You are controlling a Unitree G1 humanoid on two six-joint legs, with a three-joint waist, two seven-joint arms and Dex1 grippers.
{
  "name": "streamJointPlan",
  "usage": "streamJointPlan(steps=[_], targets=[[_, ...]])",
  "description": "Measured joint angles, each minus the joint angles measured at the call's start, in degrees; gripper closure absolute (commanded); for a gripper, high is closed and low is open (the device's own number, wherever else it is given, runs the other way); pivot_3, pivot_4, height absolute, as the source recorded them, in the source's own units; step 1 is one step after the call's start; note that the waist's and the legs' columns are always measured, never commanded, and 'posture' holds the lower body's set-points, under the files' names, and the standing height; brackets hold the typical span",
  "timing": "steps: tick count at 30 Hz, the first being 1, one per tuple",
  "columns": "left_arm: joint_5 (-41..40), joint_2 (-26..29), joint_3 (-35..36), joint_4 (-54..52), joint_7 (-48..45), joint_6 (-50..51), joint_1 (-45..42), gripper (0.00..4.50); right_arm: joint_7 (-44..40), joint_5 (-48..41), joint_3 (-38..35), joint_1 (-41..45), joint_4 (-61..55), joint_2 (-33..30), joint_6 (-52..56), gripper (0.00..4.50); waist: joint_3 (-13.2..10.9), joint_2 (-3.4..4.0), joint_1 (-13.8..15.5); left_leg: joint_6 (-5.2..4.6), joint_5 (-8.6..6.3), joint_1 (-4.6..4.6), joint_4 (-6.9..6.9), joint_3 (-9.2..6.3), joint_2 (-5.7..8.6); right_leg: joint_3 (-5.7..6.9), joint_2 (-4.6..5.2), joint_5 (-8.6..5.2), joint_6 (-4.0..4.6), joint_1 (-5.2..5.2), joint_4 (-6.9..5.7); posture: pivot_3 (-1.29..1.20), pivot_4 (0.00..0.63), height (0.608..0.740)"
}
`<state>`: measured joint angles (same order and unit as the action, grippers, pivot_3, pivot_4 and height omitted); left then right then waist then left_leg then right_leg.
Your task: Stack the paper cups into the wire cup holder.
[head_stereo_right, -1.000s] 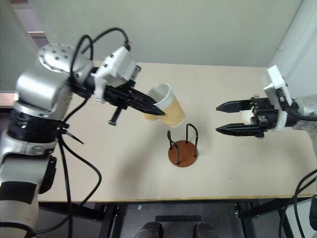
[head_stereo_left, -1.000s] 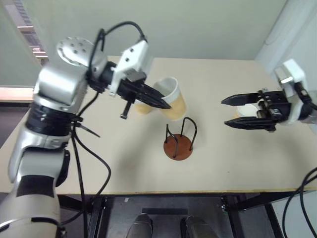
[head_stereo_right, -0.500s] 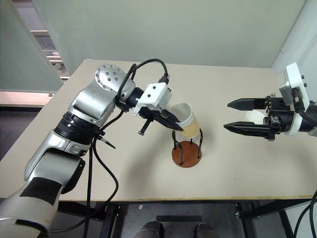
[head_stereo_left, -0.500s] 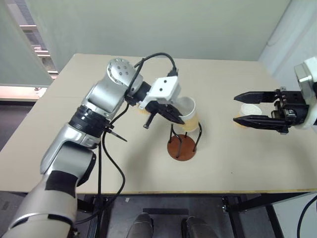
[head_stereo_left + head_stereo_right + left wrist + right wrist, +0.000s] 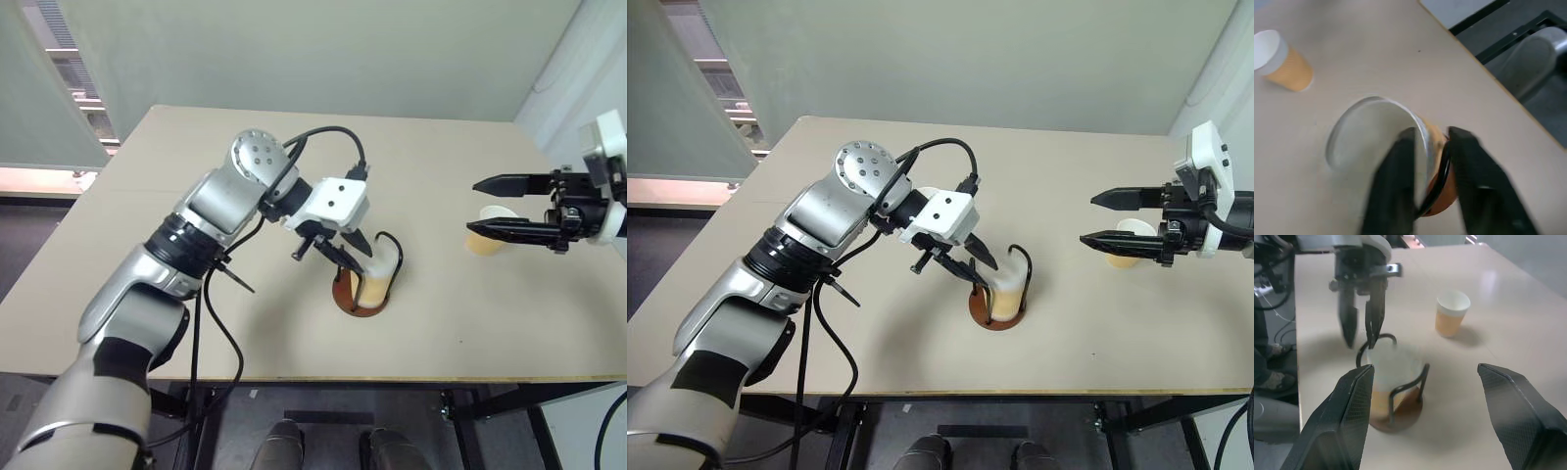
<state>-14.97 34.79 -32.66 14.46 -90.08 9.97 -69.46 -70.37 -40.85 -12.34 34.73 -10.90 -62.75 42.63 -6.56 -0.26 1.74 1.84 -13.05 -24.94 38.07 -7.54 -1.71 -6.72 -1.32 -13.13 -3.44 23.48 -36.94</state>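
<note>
Your left gripper (image 5: 976, 269) sits right at the rim of the paper cup (image 5: 1007, 287) that now stands upright inside the wire cup holder (image 5: 996, 305). In the left wrist view its two fingers (image 5: 1396, 181) straddle the cup's near wall, one inside the mouth and one outside, with a gap showing, so they look parted rather than clamped; I judge the cup is released or nearly so, but I can't be certain the inner finger is clear of the paper.

What matters for the next move is the second cup (image 5: 484, 233). It stands upright on the table (image 5: 196, 176) directly under your right gripper (image 5: 495, 204), between and just below its two fingers, which are spread wide and hold nothing. Its long axis is vertical, mouth up, while that gripper points nearly level across it. The right arm is plainly the nearer one; the left is well apart from that cup, on the far side of the holder.

So lift the left fingers straight up along the seated cup's axis, or you may tip it against the wire loops.
</note>
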Motion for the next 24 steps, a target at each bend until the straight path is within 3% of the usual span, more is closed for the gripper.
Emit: streamJointPlan(steps=[6,12,17,24], targets=[[1.3,-1.3,1.4,1.5,0.1,-0.7,0.0,0.03,0.2,3.6,1.4,0.0,1.0,-0.9,-2.4,1.0,0.0,0.0,0.1,0.0,0.0,-0.01,0.06,0.0,0.02,-0.01,0.05,0.0,-0.03,-0.03,0.02,0.0,0.15,0.74],[-1.5,-2.9,11.2,3.2,3.0,4.8,-1.6,0.03,2.2,16.7,11.0,2.5,8.3,-2.9,-8.2,1.0,0.0,0.0,0.0,-0.02,-0.01,0.0,0.06,0.03,0.01,-0.01,0.09,0.03,-0.07,-0.01,-0.01,0.0,0.15,0.74],[-7.6,2.8,21.9,-1.2,5.6,14.9,0.9,0.03,2.7,32.0,21.3,9.7,22.8,-1.7,-19.9,1.0,0.0,0.07,-0.7,-0.09,-0.03,0.0,-0.06,0.1,0.0,-0.04,0.11,0.03,-0.07,0.15,-0.02,0.0,0.15,0.74],[-10.3,8.9,27.1,-12.1,10.2,23.5,11.1,0.03,0.6,43.6,28.5,18.9,39.9,4.1,-31.3,1.0,0.0,0.09,-0.7,-0.11,-0.02,-0.02,-0.03,0.08,0.0,0.03,0.19,0.04,-0.05,0.2,-0.03,0.0,0.15,0.74]])
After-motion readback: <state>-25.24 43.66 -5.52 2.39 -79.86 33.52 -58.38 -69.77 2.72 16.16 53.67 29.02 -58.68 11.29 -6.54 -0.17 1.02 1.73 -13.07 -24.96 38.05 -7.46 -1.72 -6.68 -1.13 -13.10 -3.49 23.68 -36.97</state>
